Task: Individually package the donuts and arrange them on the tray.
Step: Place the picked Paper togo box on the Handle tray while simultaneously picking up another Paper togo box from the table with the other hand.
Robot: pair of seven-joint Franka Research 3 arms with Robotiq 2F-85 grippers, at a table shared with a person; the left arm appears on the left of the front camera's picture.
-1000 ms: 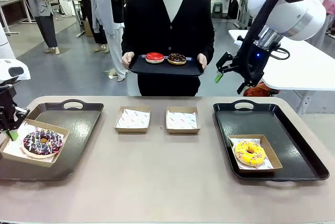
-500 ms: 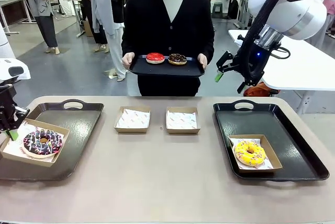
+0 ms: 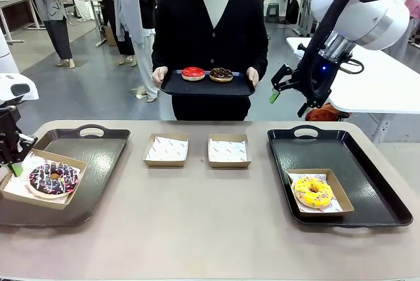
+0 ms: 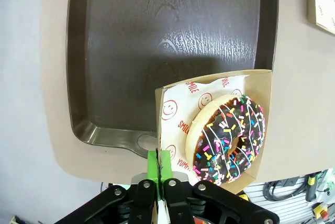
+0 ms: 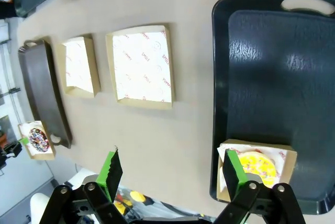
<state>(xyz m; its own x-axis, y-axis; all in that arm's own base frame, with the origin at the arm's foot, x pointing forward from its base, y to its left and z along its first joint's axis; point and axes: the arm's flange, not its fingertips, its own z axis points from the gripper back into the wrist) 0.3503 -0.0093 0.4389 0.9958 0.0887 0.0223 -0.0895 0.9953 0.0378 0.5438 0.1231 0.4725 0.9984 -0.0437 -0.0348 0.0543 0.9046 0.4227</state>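
Note:
The dark purple sprinkled donut [image 3: 52, 178] lies in a cardboard box [image 3: 69, 197] that overhangs the near left corner of the left tray [image 3: 98, 163]. My left gripper [image 3: 12, 157] is shut on that box's edge. In the left wrist view the green pads [image 4: 159, 162] pinch the box rim [image 4: 209, 80] beside the donut [image 4: 230, 137]. The yellow donut [image 3: 313, 191] sits boxed on the right tray [image 3: 354, 156]. My right gripper [image 3: 289, 90] hangs open, high above the table; its wrist view shows the yellow donut [image 5: 259, 165] below. Across the table, a person holds a tray [image 3: 207, 85] with the red donut [image 3: 193, 72] and the chocolate donut [image 3: 221, 73].
Two empty paper-lined boxes [image 3: 166, 149] [image 3: 228, 150] stand side by side at the middle of the table, between the trays. The near half of the tabletop [image 3: 210, 228] is bare. A white table stands behind my right arm.

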